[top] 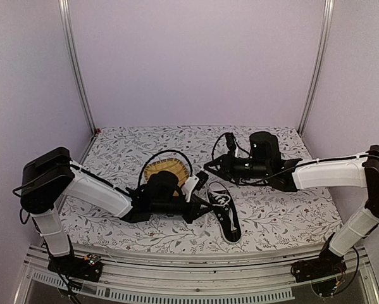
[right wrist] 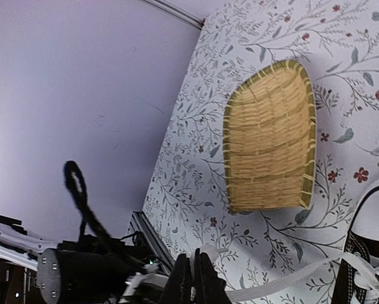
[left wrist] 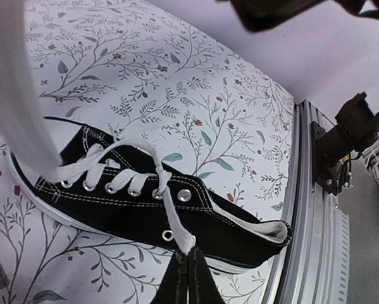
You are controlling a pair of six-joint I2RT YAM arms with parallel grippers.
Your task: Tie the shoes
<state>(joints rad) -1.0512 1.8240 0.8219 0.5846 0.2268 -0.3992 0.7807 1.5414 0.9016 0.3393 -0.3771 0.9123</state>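
The black canvas sneaker (top: 227, 216) with white laces lies on its sole on the floral cloth, heel toward the near edge. In the left wrist view the sneaker (left wrist: 138, 212) fills the middle, with a first knot over its eyelets. My left gripper (left wrist: 188, 254) is shut on one white lace (left wrist: 171, 215) and holds it taut beside the shoe (top: 205, 206). My right gripper (right wrist: 194, 265) is shut on the other lace end (right wrist: 284, 285), which runs back to the sneaker (right wrist: 366, 266). In the top view the right gripper (top: 209, 166) is beyond the shoe.
A yellow woven mat (top: 167, 172) lies behind the left gripper; it also shows in the right wrist view (right wrist: 271, 145). The metal table rail (left wrist: 309, 209) runs close to the shoe's heel. Purple walls enclose the back and sides.
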